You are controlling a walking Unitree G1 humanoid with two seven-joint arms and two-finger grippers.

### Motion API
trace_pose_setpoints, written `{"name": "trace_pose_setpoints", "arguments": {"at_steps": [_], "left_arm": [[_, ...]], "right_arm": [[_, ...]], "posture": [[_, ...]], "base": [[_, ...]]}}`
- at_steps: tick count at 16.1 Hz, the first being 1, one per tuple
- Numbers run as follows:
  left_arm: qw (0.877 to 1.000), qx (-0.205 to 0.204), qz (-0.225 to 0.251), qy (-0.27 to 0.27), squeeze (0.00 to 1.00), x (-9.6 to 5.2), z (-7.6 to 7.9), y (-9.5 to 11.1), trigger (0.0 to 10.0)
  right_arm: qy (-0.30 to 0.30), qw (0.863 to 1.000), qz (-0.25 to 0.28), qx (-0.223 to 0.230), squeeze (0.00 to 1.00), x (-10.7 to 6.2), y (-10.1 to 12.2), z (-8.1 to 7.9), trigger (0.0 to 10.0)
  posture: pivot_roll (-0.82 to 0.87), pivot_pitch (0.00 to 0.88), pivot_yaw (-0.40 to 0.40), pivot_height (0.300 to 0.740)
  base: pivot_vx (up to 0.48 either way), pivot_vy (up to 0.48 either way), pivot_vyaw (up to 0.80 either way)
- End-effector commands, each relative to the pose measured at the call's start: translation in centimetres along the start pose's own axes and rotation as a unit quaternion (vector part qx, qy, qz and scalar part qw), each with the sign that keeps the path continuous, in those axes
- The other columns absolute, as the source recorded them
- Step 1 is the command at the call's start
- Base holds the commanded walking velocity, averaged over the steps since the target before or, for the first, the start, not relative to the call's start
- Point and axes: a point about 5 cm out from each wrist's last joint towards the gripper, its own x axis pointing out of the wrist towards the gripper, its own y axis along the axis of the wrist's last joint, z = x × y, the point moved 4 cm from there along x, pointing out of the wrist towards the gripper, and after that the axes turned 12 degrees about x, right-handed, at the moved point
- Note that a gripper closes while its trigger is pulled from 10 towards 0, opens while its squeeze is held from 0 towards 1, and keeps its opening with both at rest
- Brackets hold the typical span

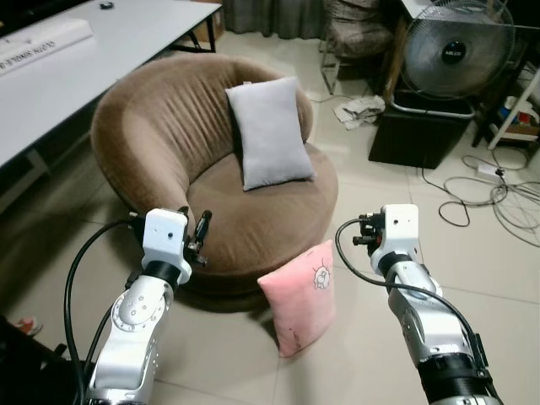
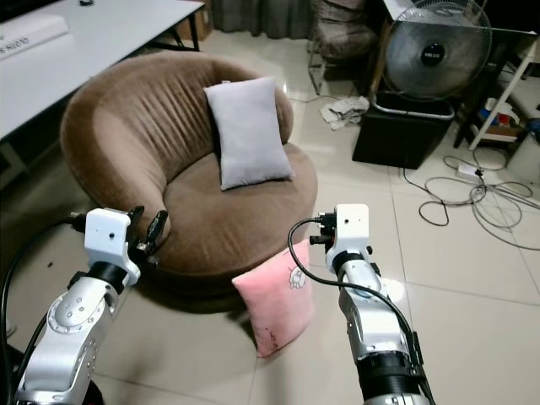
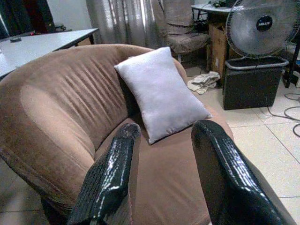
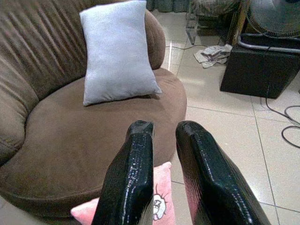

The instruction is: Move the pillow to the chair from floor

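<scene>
Both grippers' fingers are parted and empty, left gripper [image 3: 161, 154] facing the chair [image 1: 160, 126], right gripper [image 4: 164, 140] to the right of the pink pillow [image 1: 299, 308].

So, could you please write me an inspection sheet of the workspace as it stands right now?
Surface: pale tiled floor; the brown round chair stands on it.
Job's things: pink pillow stands on the floor, leaning on the chair's front edge; not yet on the seat.
Clutter: grey pillow propped against the chair's back; crumpled cloth on the floor.
Grippers: left claw open over the seat's front, holding nothing; right claw to the right of the pink pillow, fingers slightly apart, holding nothing.
Cables: tangle of wires on the floor to the right.
Surroundings: white table on the left, standing fan over a black box.
</scene>
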Motion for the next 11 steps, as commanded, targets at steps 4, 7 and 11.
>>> {"name": "trace_pose_setpoints", "arguments": {"at_steps": [4,7,11], "left_arm": [[1.000,0.006,0.007,-0.003,0.00,0.16,0.14,0.38,10.0],[1.000,0.005,0.008,-0.004,0.00,0.17,0.13,0.42,10.0],[1.000,0.005,0.009,-0.005,0.00,0.20,0.11,0.47,10.0]], "right_arm": [[0.001,1.000,0.008,-0.004,0.00,-0.02,0.41,0.01,10.0],[0.011,1.000,0.005,-0.020,0.00,-0.07,0.32,-0.17,10.0],[0.018,0.999,0.004,-0.029,0.00,-0.07,0.24,-0.49,10.0]], "posture": [[0.06,0.000,0.027,0.740],[0.06,0.000,0.027,0.740],[0.06,0.000,0.029,0.740]], "base": [[0.264,0.000,-0.39],[0.293,0.000,0.00],[0.322,0.000,0.80]]}}
